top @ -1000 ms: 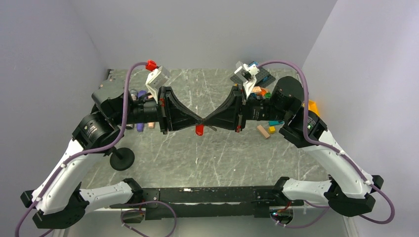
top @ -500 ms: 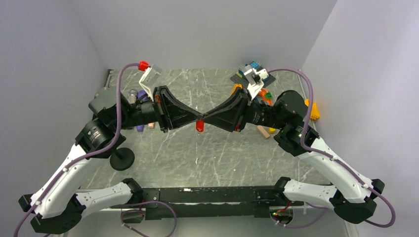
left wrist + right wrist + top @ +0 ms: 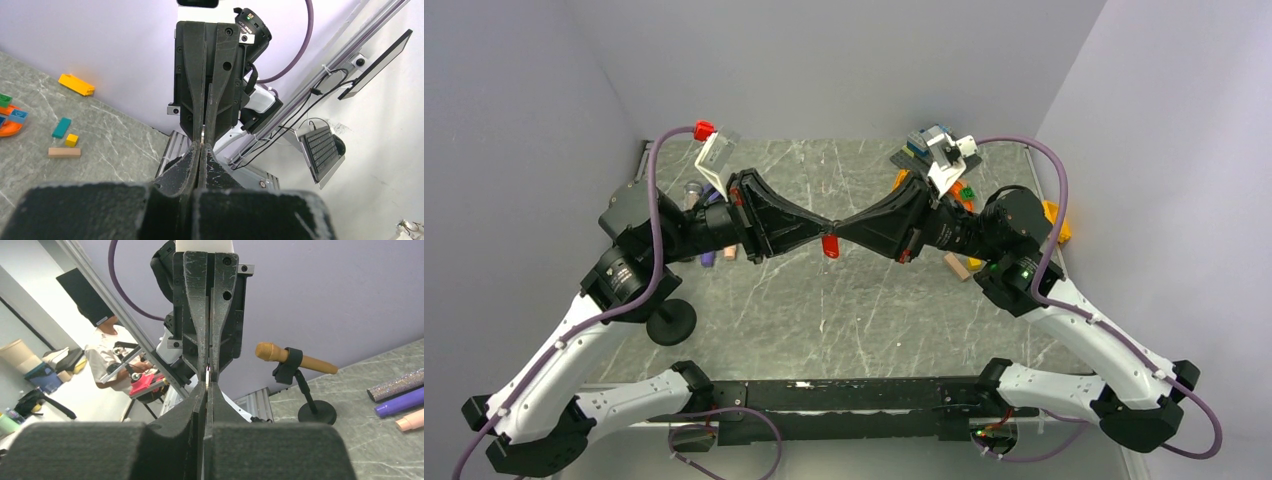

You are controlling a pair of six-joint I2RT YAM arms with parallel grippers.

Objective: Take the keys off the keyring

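Observation:
My left gripper and right gripper meet tip to tip above the middle of the table, both shut. The red tag of the keyring hangs just below the meeting point. In the left wrist view my fingers are pressed together with a thin pale metal sliver between the tips. In the right wrist view my fingers pinch a bright metal sliver, the key. The ring itself is hidden between the fingertips.
A microphone on a black round-based stand is at the near left and also shows in the right wrist view. Pens and tubes lie at the left. Toy blocks and orange pieces lie at the right back.
Both wrists have rolled and the arms have shifted. The meeting point of the fingertips has risen a little, and the red tag has risen with it. Both grippers stay shut.

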